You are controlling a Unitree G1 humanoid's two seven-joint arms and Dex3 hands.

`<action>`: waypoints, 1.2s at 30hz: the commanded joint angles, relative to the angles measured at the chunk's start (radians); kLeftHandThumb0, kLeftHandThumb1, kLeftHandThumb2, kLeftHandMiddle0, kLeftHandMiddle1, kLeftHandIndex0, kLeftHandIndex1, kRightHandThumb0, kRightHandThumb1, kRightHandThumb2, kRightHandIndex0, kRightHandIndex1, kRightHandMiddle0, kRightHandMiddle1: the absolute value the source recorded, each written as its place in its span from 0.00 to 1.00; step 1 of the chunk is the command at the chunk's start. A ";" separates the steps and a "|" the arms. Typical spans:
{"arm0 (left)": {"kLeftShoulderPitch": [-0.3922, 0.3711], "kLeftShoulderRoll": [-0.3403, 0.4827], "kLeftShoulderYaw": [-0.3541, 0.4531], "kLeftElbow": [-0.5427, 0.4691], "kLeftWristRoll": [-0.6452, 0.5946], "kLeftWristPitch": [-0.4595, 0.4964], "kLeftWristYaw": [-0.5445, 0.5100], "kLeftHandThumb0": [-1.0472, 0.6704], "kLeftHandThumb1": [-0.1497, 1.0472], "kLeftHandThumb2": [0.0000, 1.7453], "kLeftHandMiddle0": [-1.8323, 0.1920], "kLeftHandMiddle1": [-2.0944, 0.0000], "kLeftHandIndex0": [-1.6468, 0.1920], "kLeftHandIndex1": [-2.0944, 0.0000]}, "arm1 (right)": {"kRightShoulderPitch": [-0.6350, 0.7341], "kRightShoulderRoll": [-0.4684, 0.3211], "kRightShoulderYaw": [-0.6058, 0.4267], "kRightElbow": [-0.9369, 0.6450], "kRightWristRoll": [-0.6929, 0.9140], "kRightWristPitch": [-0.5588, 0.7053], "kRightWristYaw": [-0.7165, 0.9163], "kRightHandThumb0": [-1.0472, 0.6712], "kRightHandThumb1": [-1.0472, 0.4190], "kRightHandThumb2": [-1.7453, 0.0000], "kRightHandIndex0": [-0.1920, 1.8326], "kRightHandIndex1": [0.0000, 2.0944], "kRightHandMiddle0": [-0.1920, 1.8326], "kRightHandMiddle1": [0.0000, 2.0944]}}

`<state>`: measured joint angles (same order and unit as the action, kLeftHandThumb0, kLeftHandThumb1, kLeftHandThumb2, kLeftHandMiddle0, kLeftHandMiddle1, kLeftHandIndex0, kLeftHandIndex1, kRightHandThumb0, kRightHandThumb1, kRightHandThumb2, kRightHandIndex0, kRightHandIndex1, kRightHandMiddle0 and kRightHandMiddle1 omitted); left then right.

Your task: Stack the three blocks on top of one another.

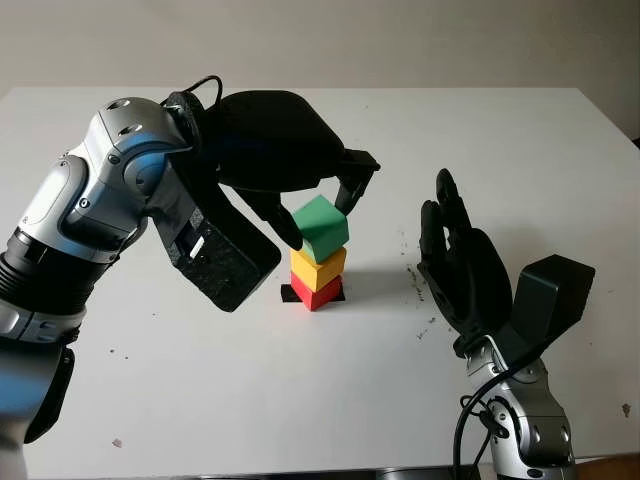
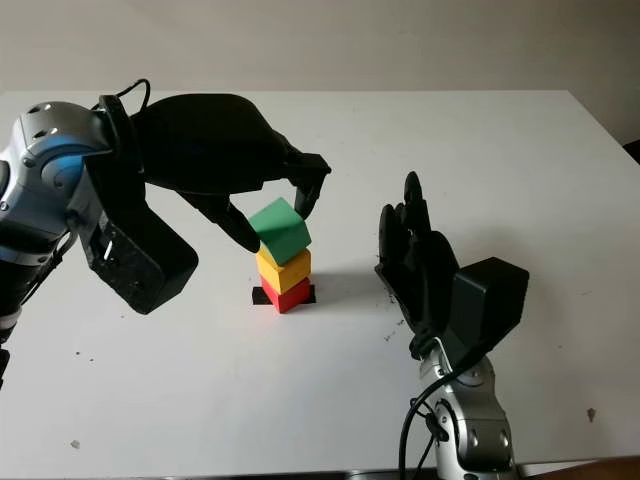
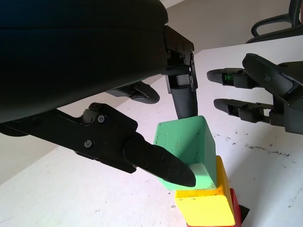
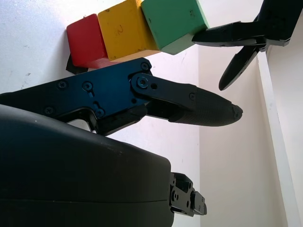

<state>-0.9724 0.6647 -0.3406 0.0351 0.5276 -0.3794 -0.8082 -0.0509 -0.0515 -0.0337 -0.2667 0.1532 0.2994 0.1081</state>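
A white bench carries everything; no containers are present. The left robot hand reaches over mid-bench, fingers pinching the green block, which sits tilted atop the yellow block and red block. The right robot hand waits open, just right of the stack. Best now: level the green block, then release gently.

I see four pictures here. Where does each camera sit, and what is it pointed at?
Left eye: on the head, looking down at the table; left hand grips the green block on the yellow block and red block; right hand open beside.
Right eye: same scene, slightly shifted.
Left wrist: beside its own fingers on the green block.
Right wrist: behind its own hand, facing the stack.
All share the stack.
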 commanded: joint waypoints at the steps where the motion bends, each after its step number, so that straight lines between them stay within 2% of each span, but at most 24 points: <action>1: 0.021 0.003 -0.005 -0.001 -0.004 0.007 -0.015 0.38 0.98 0.03 0.71 0.99 0.77 0.27 | 0.008 -0.003 0.000 0.005 0.000 -0.021 0.005 0.19 0.00 0.62 0.00 0.00 0.00 0.00; 2: 0.020 0.004 -0.007 -0.006 -0.004 0.016 -0.026 0.37 0.98 0.03 0.72 0.99 0.77 0.27 | 0.009 -0.004 0.000 0.006 0.000 -0.022 0.006 0.19 0.00 0.62 0.00 0.00 0.00 0.00; 5: 0.017 0.006 -0.013 -0.015 -0.002 0.023 -0.053 0.31 0.99 0.03 0.79 0.99 0.82 0.37 | 0.009 -0.004 -0.003 0.005 0.003 -0.020 0.009 0.19 0.00 0.62 0.00 0.00 0.00 0.00; 9: 0.022 0.002 -0.011 -0.019 -0.025 0.022 -0.082 0.26 0.99 0.03 0.84 0.98 0.87 0.54 | 0.005 -0.003 -0.003 0.008 0.002 -0.017 0.007 0.19 0.00 0.63 0.00 0.00 0.00 0.00; 14: 0.025 0.002 -0.006 -0.023 -0.045 0.032 -0.103 0.25 0.97 0.03 0.85 0.98 0.87 0.60 | 0.001 -0.003 -0.001 0.011 -0.003 -0.014 0.003 0.20 0.00 0.62 0.00 0.00 0.00 0.00; 18: 0.026 0.003 -0.006 -0.026 -0.053 0.045 -0.118 0.25 0.96 0.03 0.86 0.98 0.85 0.69 | 0.000 0.000 -0.002 0.012 -0.005 -0.018 -0.003 0.20 0.00 0.62 0.00 0.00 0.00 0.00; 22: 0.024 0.006 -0.004 -0.021 -0.067 0.044 -0.125 0.25 0.95 0.03 0.87 0.98 0.84 0.84 | 0.001 -0.005 -0.002 0.011 -0.002 -0.012 0.001 0.20 0.00 0.62 0.00 0.00 0.00 0.00; 25: 0.020 0.011 0.009 -0.017 -0.076 0.037 -0.117 0.21 0.95 0.03 0.92 0.99 0.92 0.95 | 0.002 -0.007 -0.001 0.014 -0.002 -0.020 0.007 0.20 0.00 0.62 0.00 0.00 0.00 0.00; 27: 0.019 0.010 0.026 -0.023 -0.079 0.066 -0.108 0.17 0.95 0.03 0.98 1.00 0.98 0.99 | 0.002 -0.006 -0.002 0.019 -0.004 -0.026 0.007 0.20 0.00 0.62 0.00 0.00 0.00 0.00; 31: 0.024 0.004 0.089 -0.020 -0.126 0.167 -0.089 0.10 0.97 0.04 1.00 1.00 1.00 1.00 | 0.003 -0.002 -0.005 0.018 0.001 -0.020 0.006 0.20 0.00 0.62 0.00 0.00 0.00 0.00; 33: 0.042 -0.005 0.152 -0.006 -0.208 0.230 -0.072 0.07 0.99 0.14 1.00 1.00 1.00 1.00 | 0.004 -0.002 -0.005 0.019 0.001 -0.022 0.006 0.20 0.00 0.62 0.00 0.00 0.00 0.00; 34: 0.052 -0.009 0.181 0.001 -0.251 0.260 -0.066 0.07 1.00 0.23 1.00 1.00 1.00 1.00 | 0.005 -0.002 -0.006 0.020 0.002 -0.022 0.006 0.20 0.00 0.62 0.00 0.00 0.00 0.00; 36: 0.101 -0.031 0.268 0.035 -0.356 0.285 -0.009 0.07 1.00 0.33 1.00 1.00 1.00 1.00 | 0.002 -0.002 -0.005 0.022 -0.001 -0.021 0.004 0.20 0.00 0.62 0.00 0.00 0.00 0.00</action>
<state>-0.9027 0.6462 -0.1223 0.0461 0.2079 -0.1070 -0.8418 -0.0456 -0.0515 -0.0366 -0.2442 0.1527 0.2872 0.1141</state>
